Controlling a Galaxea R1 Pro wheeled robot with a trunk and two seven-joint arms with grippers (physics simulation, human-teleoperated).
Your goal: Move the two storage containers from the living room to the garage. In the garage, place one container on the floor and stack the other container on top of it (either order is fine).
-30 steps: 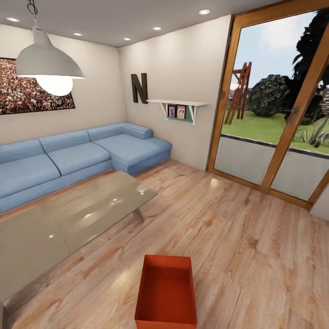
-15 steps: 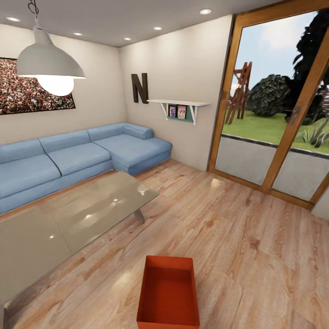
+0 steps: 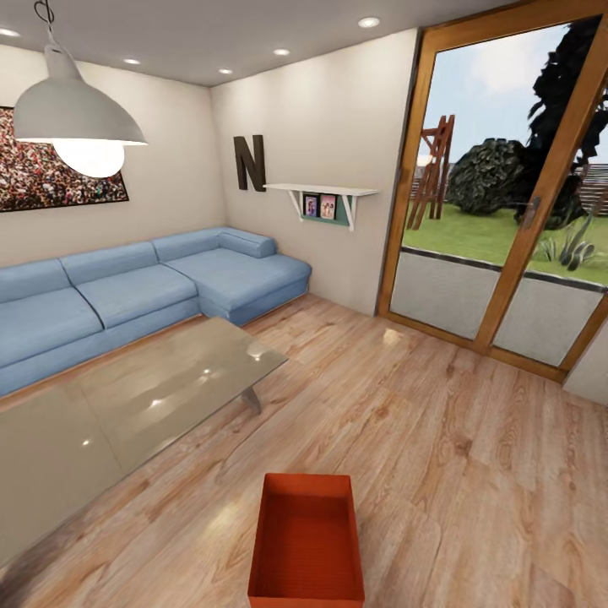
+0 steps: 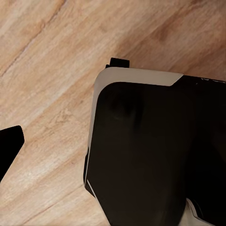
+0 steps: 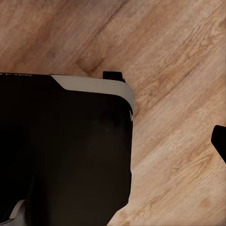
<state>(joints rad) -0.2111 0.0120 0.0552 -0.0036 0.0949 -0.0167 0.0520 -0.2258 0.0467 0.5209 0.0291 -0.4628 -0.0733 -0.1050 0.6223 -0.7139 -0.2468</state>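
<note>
Looking across a living room from the robot's head camera, the far left holds a white pendant lamp (image 3: 74, 118) hanging from the ceiling in front of a framed crowd picture (image 3: 59, 173) on the wall. Below them a blue corner sofa (image 3: 143, 291) runs along the wall and turns at the corner. In front of the sofa stands a low glass-topped table (image 3: 127, 405), glossy with ceiling-light reflections. On the corner wall hangs a dark letter N (image 3: 249, 162), and just to its right a white shelf (image 3: 321, 192) carries two small pictures.

Low in the middle of the view, one orange-red storage container (image 3: 306, 553) sits on the light wood plank floor (image 3: 473, 473), open side up and empty, near the table's right end but apart from it. Its near edge is cut off by the picture's bottom.

At the right, wood-framed glass doors (image 3: 507, 194) show grass, shrubs and a wooden frame outside.

Both wrist cameras look down at the plank floor beside a black, white-edged part of the robot's body (image 4: 150, 150). A dark tip shows at the edge of each wrist picture, and whether either gripper is spread or closed cannot be told.
</note>
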